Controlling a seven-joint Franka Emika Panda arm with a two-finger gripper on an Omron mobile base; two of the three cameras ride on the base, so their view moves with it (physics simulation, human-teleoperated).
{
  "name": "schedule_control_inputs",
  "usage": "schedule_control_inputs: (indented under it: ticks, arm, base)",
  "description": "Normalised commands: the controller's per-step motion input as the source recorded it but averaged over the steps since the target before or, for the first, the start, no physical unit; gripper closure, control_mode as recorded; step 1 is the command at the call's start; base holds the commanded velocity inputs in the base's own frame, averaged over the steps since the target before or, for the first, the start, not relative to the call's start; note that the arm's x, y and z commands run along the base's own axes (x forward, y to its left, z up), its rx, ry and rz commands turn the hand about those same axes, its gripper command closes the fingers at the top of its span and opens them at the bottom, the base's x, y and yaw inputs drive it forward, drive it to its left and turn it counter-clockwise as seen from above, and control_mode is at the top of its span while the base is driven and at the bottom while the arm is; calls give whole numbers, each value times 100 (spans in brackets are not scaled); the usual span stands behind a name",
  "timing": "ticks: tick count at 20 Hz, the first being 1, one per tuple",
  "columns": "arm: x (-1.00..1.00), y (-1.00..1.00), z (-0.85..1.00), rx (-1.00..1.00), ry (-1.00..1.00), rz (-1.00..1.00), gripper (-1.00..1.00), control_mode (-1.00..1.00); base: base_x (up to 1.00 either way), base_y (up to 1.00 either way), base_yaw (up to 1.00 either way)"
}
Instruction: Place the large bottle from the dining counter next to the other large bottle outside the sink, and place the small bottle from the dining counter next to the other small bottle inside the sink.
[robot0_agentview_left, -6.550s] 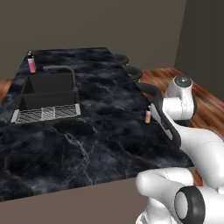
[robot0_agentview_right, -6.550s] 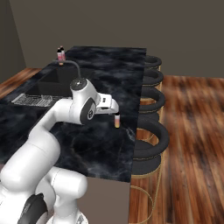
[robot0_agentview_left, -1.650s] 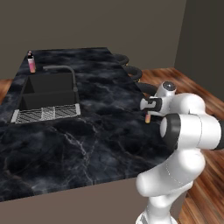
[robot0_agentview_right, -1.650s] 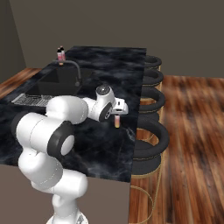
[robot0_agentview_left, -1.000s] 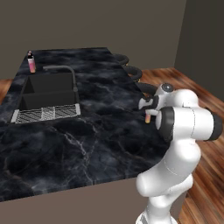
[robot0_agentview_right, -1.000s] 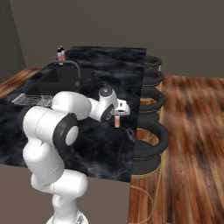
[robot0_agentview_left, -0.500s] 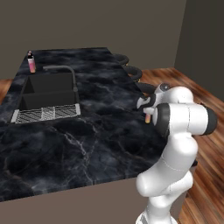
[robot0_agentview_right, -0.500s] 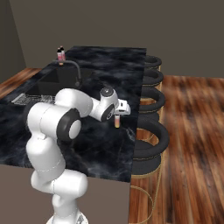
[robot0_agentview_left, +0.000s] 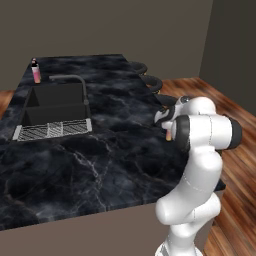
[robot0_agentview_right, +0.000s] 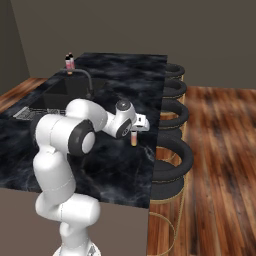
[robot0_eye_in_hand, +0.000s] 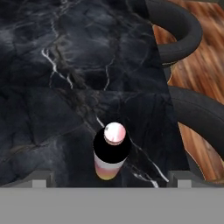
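A small pink bottle (robot0_eye_in_hand: 111, 154) with a dark shoulder and pink cap stands upright on the black marble dining counter (robot0_agentview_left: 115, 145), close to its stool-side edge. My gripper (robot0_eye_in_hand: 111, 179) hangs just above it, open, one fingertip to each side of the bottle and touching nothing. The same bottle (robot0_agentview_right: 133, 138) shows below the gripper (robot0_agentview_right: 135, 129) in the right base view, and the bottle (robot0_agentview_left: 168, 135) peeks out beside my arm in the left base view. A taller pink bottle (robot0_agentview_left: 35, 71) stands outside the sink (robot0_agentview_left: 30, 107), behind its far corner.
A curved dark faucet (robot0_agentview_left: 75, 80) arches over the sink, and a ribbed grey drain rack (robot0_agentview_left: 52, 130) lies along its near side. Round black stools (robot0_agentview_right: 172, 160) line the counter's right edge, over a wooden floor (robot0_agentview_right: 220, 150).
My elbow has swung up. The hand has stayed above the small bottle with the jaws open. The bottles have not moved.
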Motion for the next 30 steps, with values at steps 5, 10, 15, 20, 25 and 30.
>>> schedule_control_inputs:
  ticks: [5,10,15,20,25,30]
  arm:
    - [15,-1,-9,0,0,0,-100,-100]
    - [14,-1,-8,0,0,0,-100,-100]
    - [13,-2,-9,0,0,0,-100,-100]
    - [12,-2,-9,0,0,0,-100,-100]
    - [10,-1,-9,0,0,0,-100,-100]
    - [6,0,-7,0,0,0,-100,-100]
  base:
    - [0,0,0]
    - [0,0,0]
    - [0,0,0]
    - [0,0,0]
    - [0,0,0]
    - [0,0,0]
